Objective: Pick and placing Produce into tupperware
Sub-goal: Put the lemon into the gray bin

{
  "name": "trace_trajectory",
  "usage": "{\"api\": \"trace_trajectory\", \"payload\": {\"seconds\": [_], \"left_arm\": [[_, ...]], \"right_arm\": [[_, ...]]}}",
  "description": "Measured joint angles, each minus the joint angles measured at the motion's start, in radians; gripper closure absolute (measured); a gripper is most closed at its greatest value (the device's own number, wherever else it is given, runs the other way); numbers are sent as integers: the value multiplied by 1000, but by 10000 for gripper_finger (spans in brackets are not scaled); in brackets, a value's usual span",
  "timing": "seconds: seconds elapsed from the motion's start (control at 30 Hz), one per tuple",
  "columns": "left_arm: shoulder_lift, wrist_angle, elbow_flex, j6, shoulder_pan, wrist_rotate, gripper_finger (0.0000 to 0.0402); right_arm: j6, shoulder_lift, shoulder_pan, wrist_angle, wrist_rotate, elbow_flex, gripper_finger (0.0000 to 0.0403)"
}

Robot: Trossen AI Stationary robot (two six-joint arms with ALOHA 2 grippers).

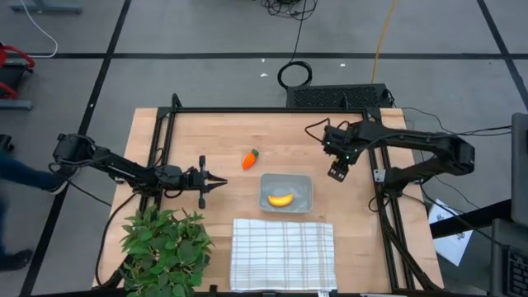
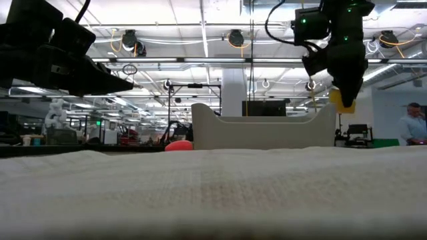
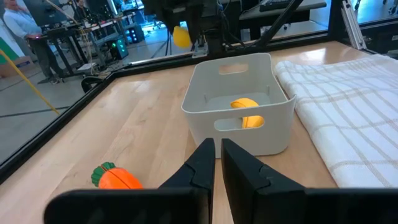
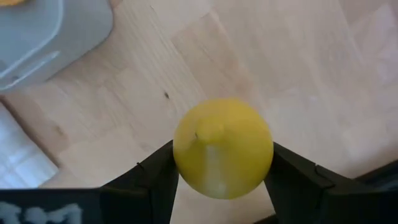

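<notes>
The tupperware (image 1: 299, 182) sits at the table's middle with the yellow banana (image 1: 280, 199) inside; the left wrist view shows the tupperware (image 3: 205, 106) with the banana (image 3: 245, 104) lying in it. The orange carrot with green top (image 1: 249, 158) lies on the wood to its left and shows as the carrot (image 3: 117, 178) near my left fingers. My right gripper (image 1: 337, 172) hovers above the table right of the tupperware, shut on a small round yellow piece (image 4: 222, 147). My left gripper (image 1: 221, 181) is shut and empty, left of the tupperware. My right gripper pinches the round yellow piece (image 4: 186, 149) between its two fingers (image 4: 155, 177), one on each opposite side, coming from above and pointing down. The piece (image 2: 343, 100) is lifted clear of the table, hanging at the fingers' lower ends.
A white checked cloth (image 1: 282, 253) lies at the near edge, in front of the tupperware. A leafy green plant (image 1: 162, 247) stands at the near left corner. Black frame rails (image 1: 163, 132) run along the table's left, far and right sides. A person (image 2: 411, 125) stands beyond the table.
</notes>
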Motion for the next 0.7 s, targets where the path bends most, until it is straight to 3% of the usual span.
{"api": "trace_trajectory", "payload": {"seconds": [0.33,0.7], "left_arm": [[0,0,0,-2,0,0,369],[0,0,0,-6,0,0,369]], "right_arm": [[-17,-134,0,82,-1,-21,207],[-27,-244,8,243,-6,-186,209]]}}
